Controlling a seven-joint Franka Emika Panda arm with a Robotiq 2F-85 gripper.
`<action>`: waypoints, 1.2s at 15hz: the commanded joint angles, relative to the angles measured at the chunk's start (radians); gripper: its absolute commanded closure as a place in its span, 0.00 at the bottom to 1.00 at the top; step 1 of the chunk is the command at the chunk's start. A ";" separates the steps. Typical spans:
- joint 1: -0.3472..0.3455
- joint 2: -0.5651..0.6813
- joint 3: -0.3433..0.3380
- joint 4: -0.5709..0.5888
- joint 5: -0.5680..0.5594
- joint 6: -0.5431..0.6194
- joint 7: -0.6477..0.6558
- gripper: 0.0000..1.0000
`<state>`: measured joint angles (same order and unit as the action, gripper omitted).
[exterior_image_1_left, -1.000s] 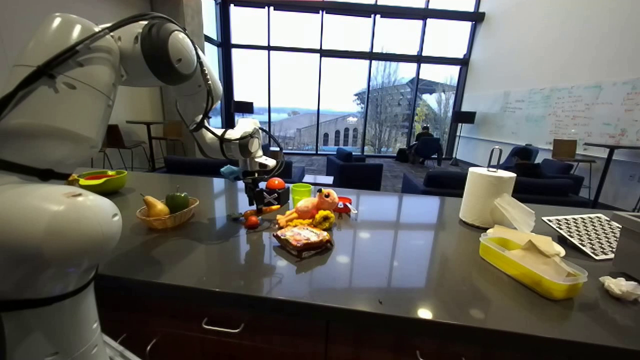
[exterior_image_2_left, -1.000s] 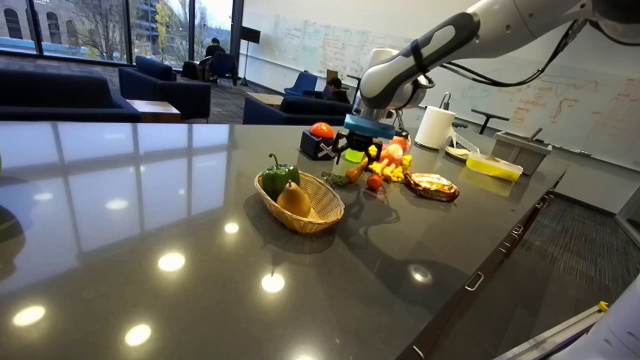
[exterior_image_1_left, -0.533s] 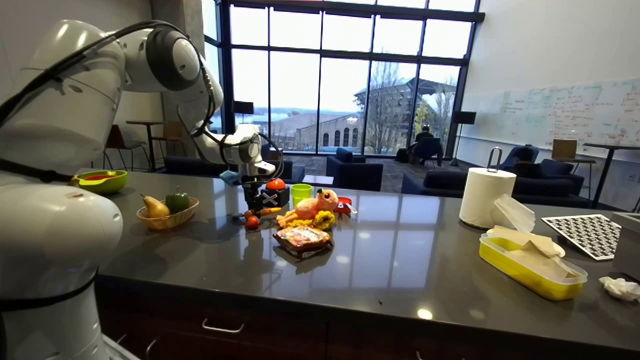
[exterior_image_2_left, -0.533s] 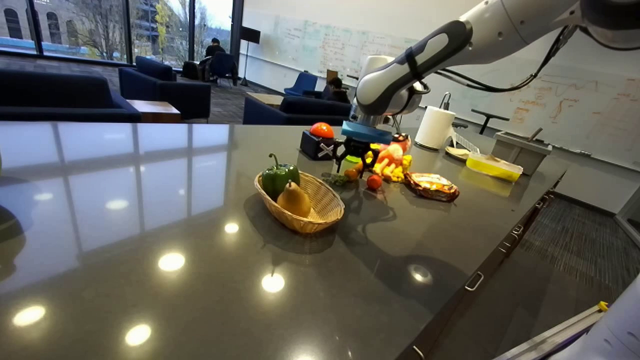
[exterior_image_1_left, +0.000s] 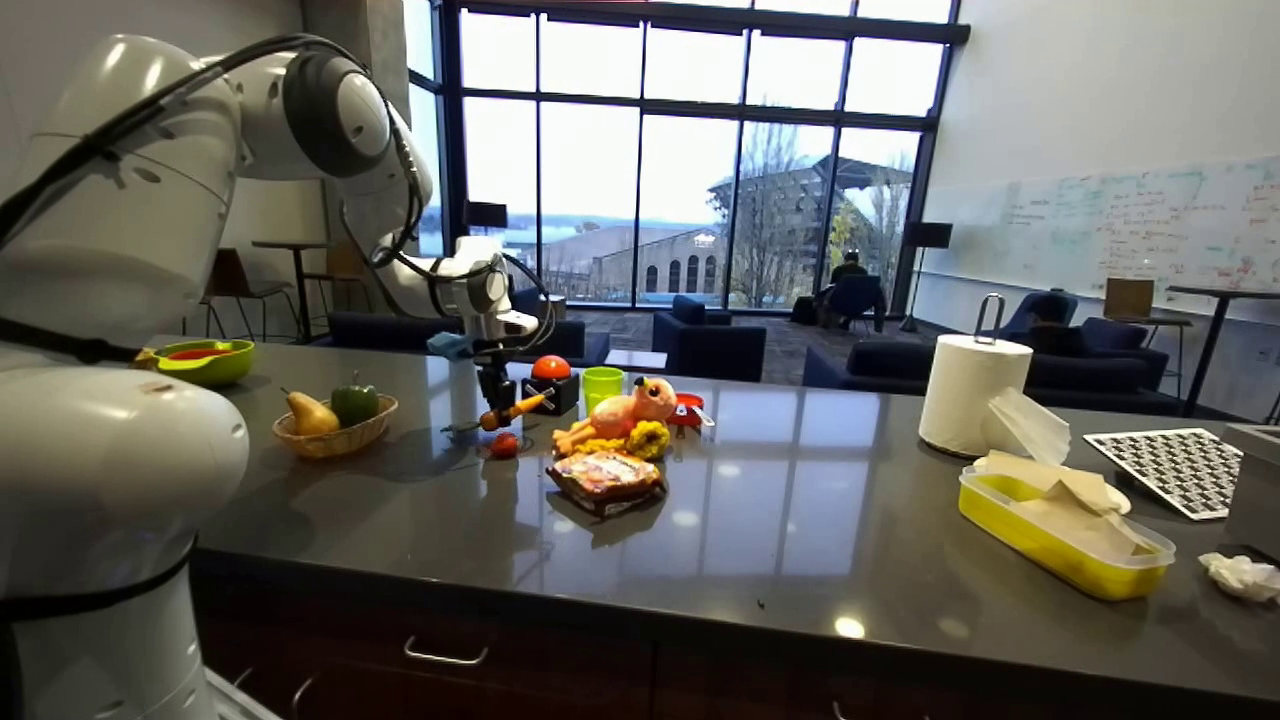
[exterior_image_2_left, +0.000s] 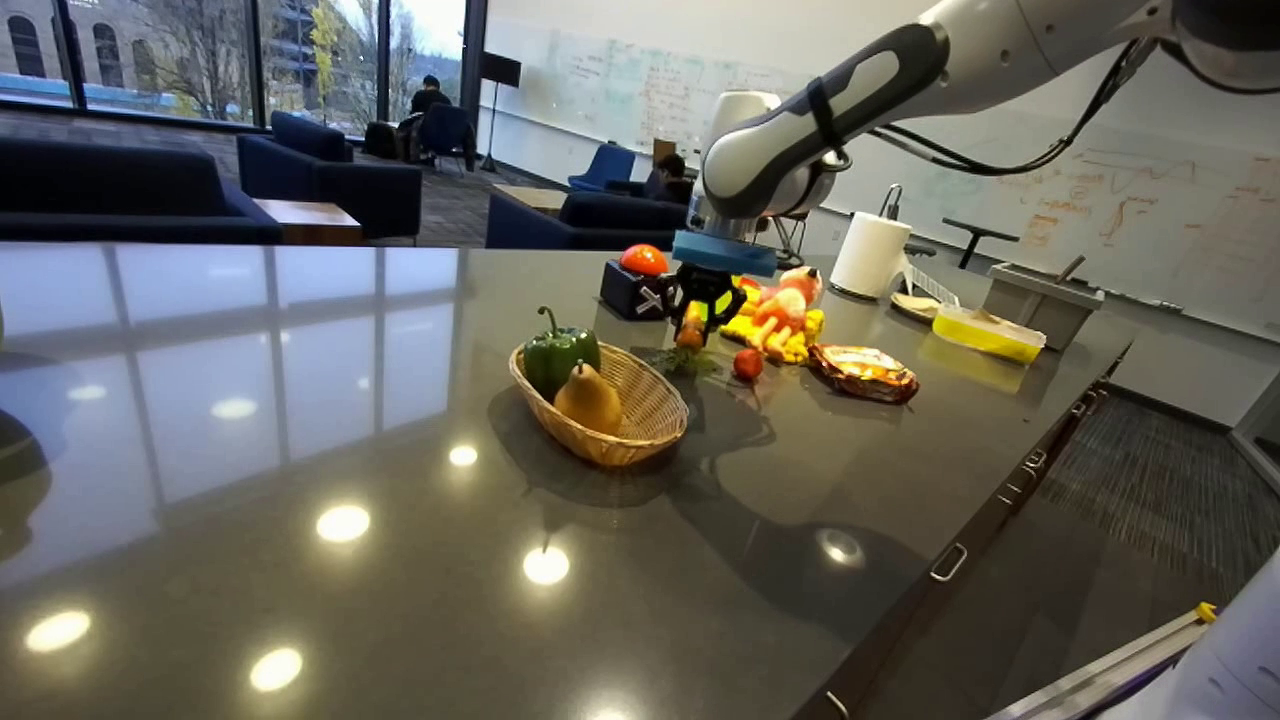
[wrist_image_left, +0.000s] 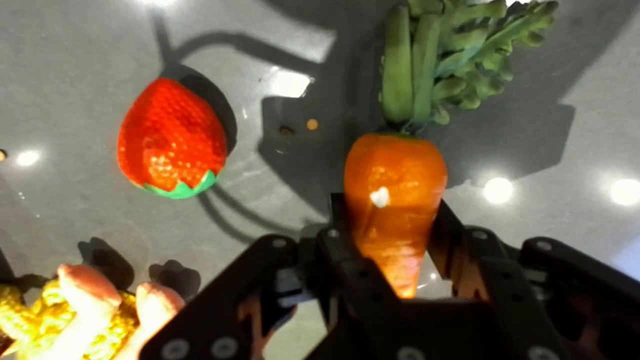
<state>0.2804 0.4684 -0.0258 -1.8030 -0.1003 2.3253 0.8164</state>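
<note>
My gripper (wrist_image_left: 391, 207) is shut on an orange carrot (wrist_image_left: 395, 170), one black finger pad against each side of its body. The carrot's green leafy top (wrist_image_left: 440, 60) extends away from the gripper. In an exterior view the carrot (exterior_image_1_left: 520, 407) tilts, its pointed end raised and the leaves low. Whether the leaves touch the counter I cannot tell. A red strawberry (wrist_image_left: 170, 135) with a green cap lies on the counter beside the carrot; it also shows in an exterior view (exterior_image_2_left: 748, 364). Close behind the gripper stands a black box with an orange dome (exterior_image_2_left: 640, 285).
A pink plush bird (exterior_image_1_left: 630, 408) lies near a green cup (exterior_image_1_left: 602, 385) and a shiny snack bag (exterior_image_1_left: 608, 478). A wicker basket (exterior_image_2_left: 655, 405) holds a pear and a green pepper. Farther along the counter are a paper towel roll (exterior_image_1_left: 972, 395) and a yellow container (exterior_image_1_left: 1070, 540).
The gripper came down over the carrot, closed on it and rose a little toward the basket side. The carrot went from lying flat to tilted, its point up.
</note>
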 joint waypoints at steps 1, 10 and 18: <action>0.018 -0.050 0.008 -0.015 -0.028 -0.047 0.011 0.84; 0.033 -0.173 0.117 -0.067 -0.002 -0.148 -0.136 0.84; 0.029 -0.295 0.233 -0.178 0.131 -0.195 -0.339 0.84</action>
<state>0.3177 0.2507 0.1795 -1.9083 -0.0319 2.1473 0.5558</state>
